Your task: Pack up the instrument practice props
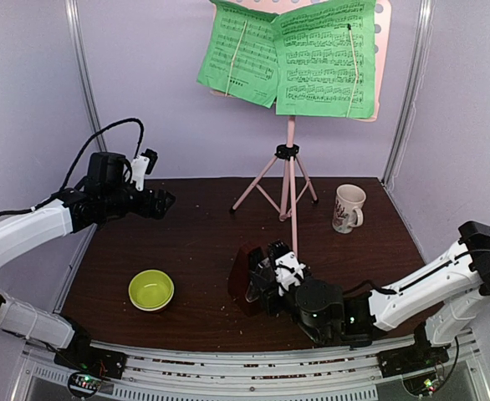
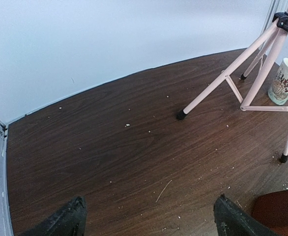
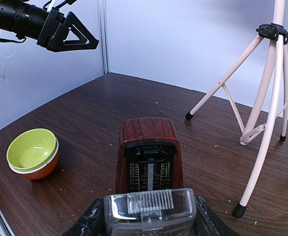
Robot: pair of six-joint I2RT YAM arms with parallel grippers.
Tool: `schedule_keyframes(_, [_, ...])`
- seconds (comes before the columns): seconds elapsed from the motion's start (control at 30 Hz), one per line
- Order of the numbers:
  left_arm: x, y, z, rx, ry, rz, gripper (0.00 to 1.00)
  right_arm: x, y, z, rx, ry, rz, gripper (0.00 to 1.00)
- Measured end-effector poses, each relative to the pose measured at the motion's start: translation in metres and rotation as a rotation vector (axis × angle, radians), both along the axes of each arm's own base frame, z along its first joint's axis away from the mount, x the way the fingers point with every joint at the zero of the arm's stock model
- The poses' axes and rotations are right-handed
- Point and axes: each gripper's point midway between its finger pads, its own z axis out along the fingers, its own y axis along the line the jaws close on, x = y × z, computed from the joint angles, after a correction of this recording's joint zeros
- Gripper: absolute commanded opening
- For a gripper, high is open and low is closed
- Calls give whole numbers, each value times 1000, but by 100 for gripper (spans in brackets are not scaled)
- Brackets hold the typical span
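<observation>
Here the right gripper (image 3: 148, 219) clamps the clear plastic cover (image 3: 149, 207) in its jaws, the pyramid metronome (image 3: 149, 147) just beyond them; left gripper (image 2: 149, 212) jaws apart

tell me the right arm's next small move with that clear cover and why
Probably ease the right gripper forward to seat the clear cover on the dark red metronome: the cover is in its grip, and the metronome's open dial face stands upright just ahead.
</observation>
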Motion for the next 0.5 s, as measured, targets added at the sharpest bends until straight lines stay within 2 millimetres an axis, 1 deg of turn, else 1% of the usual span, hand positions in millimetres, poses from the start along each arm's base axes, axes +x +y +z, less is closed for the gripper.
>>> schedule_keyframes(0.5, [0, 1, 1, 3, -5, 1, 93, 2, 1, -3, 5, -3, -12, 53])
